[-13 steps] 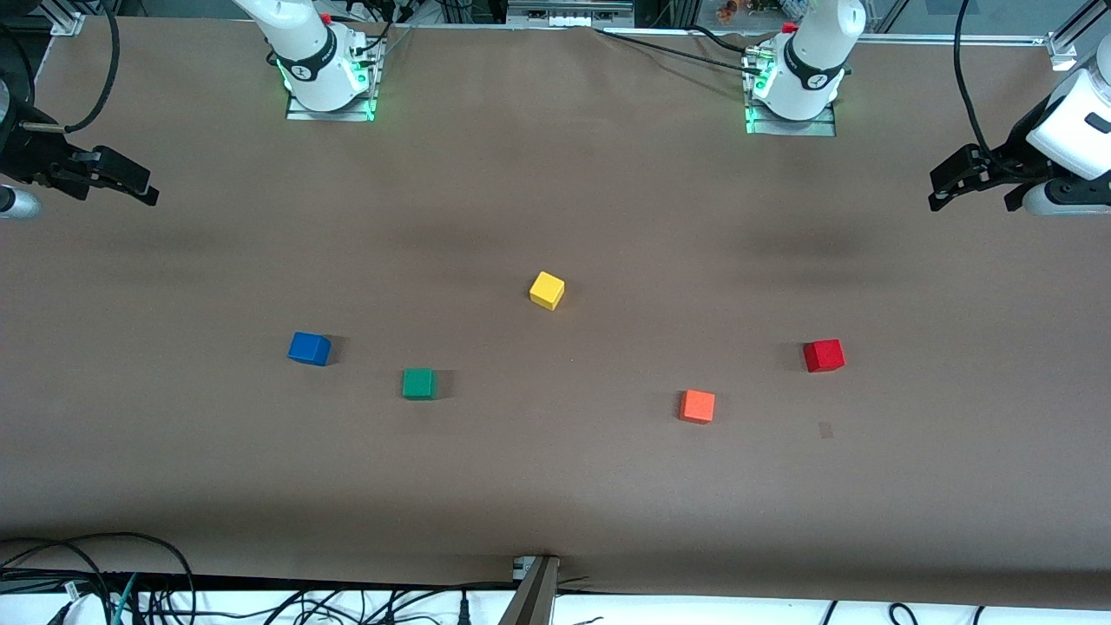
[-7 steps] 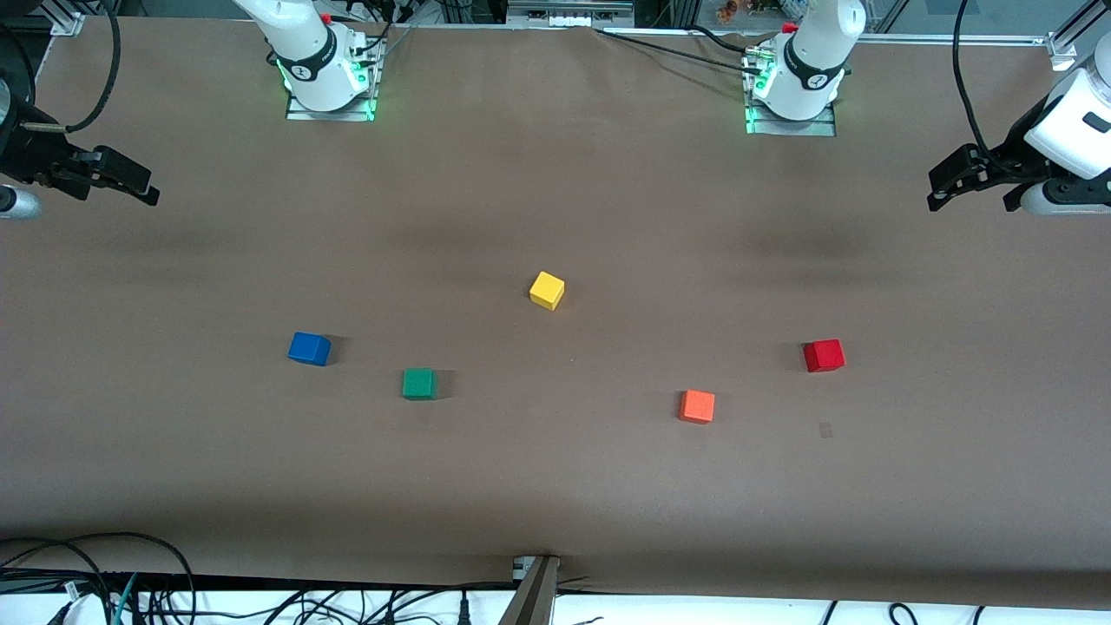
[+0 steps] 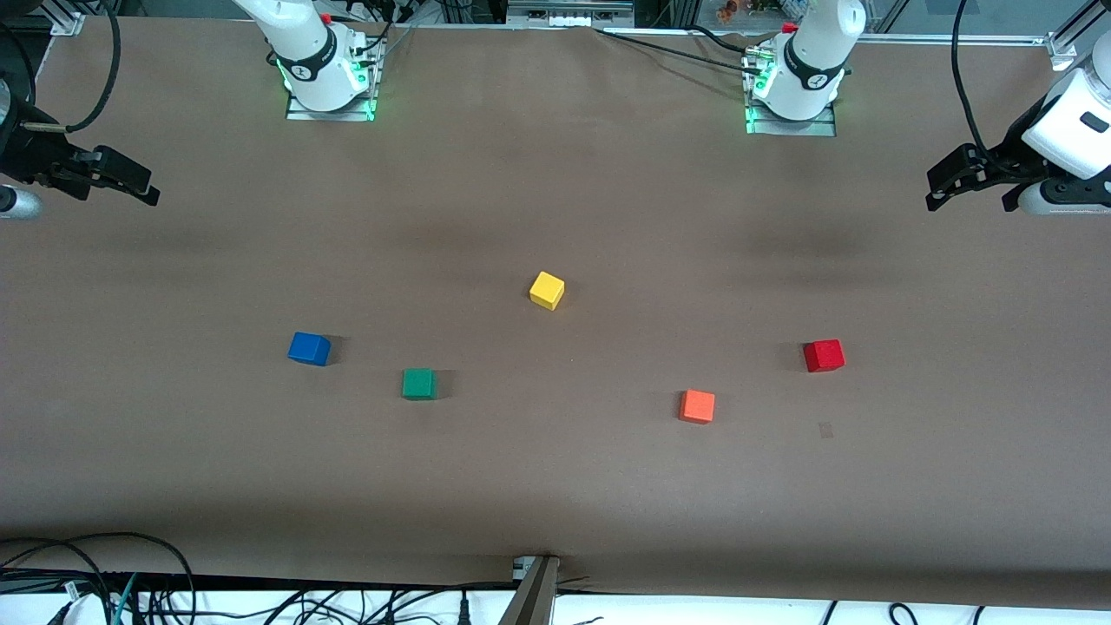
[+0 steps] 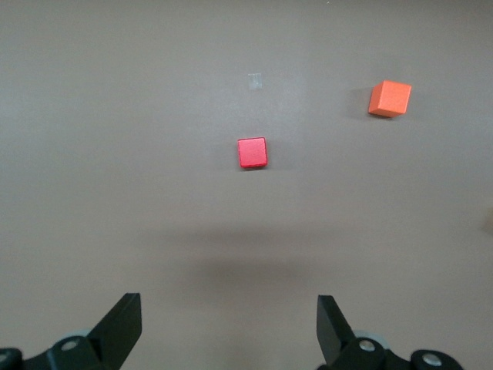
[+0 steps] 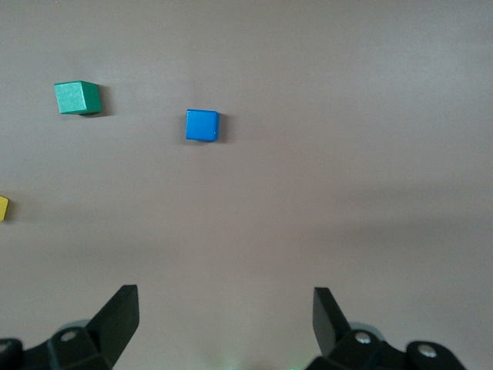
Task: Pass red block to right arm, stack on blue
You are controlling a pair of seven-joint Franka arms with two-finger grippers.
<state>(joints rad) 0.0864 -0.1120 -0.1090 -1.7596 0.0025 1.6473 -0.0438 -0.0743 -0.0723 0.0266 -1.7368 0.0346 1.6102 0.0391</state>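
Note:
The red block (image 3: 823, 356) lies on the brown table toward the left arm's end; it also shows in the left wrist view (image 4: 252, 153). The blue cube (image 3: 309, 349) lies toward the right arm's end and shows in the right wrist view (image 5: 202, 125). My left gripper (image 3: 970, 201) hangs open and empty over the table's edge at its own end, well apart from the red block, its two fingers wide apart around bare table (image 4: 229, 324). My right gripper (image 3: 120, 194) hangs open and empty over its own end of the table (image 5: 225, 320).
A yellow cube (image 3: 547, 290) sits mid-table. A green cube (image 3: 418, 384) lies beside the blue one, nearer the front camera. An orange cube (image 3: 697, 406) lies beside the red block, also nearer the camera. Cables run along the table's front edge.
The left arm's hand has drifted very slightly. The cubes and the right arm have not moved.

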